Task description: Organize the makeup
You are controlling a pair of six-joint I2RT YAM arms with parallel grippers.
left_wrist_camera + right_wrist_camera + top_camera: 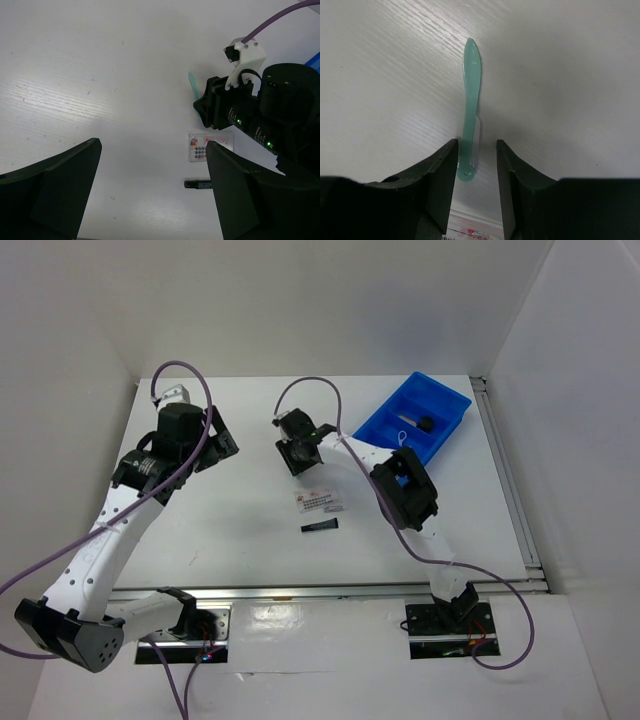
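Table (pixel 230 530) is white w/ a faint grain, boxed in by plain white walls (pixel 300 300) at back and both sides; metal rail (pixel 330 590) runs along the near edge.

Blue bin (pixel 440 400) sits far right, set at an angle. Inside it: black-headed brush w/ a pale handle and lavender string (pixel 403 437), side by side.

Left gripper (pixel 152 190) hovers over bare table at the far left, jaws wide apart, nothing btwn them.

Right gripper (pixel 476 165) is low at table centre, jaws partly apart, astride the near end of a teal spatula (pixel 470 100) without clamping it. Spatula lies flat; its long axis runs straight out from the jaws, blade tip at the far end.

Sachet (pixel 320 502) lies flat mid-table, nearer the arm bases than the right gripper, long side approx left-right.

Slim black tube (pixel 319 528) lies just on the sachet's near side, axis also left-right, not touching it.
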